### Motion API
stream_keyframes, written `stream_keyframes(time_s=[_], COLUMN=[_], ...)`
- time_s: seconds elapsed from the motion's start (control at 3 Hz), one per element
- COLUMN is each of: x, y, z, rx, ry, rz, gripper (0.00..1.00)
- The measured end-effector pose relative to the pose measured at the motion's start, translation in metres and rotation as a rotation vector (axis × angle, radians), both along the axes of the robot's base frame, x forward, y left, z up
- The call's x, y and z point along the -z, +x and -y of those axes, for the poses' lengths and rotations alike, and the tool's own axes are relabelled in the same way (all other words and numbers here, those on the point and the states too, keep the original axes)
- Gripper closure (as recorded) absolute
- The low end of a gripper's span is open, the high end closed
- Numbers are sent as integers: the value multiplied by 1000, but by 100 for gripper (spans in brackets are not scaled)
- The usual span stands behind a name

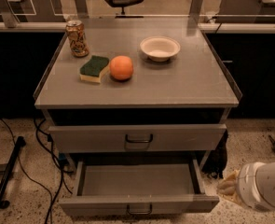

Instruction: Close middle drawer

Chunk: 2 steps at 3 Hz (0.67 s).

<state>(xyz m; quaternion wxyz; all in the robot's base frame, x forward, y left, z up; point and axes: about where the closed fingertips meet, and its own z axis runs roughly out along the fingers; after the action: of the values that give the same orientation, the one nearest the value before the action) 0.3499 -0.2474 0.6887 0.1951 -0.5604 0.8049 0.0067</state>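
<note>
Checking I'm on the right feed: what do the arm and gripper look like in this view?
The arm is a fat, rounded white casing; no cables or markings show. The gripper, at lower right beside the middle drawer, is a pale cream colour.

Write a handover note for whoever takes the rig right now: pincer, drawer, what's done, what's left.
Pincer: low at the right, beside the front right corner of the middle drawer, not on its handle.
Middle drawer: pulled well out.
Top drawer: shut.
Done: nothing yet; the drawer is not pushed in.
Left: probably bring the pincer to the drawer front and push until it sits in line with the top drawer's front.
</note>
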Motion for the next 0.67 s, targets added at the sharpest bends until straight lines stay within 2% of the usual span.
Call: stream_keyframes(time_s=[0.67], x=[116], y=[-19], z=[-1], rx=[31], ry=[88], rz=[-171], gripper=[100])
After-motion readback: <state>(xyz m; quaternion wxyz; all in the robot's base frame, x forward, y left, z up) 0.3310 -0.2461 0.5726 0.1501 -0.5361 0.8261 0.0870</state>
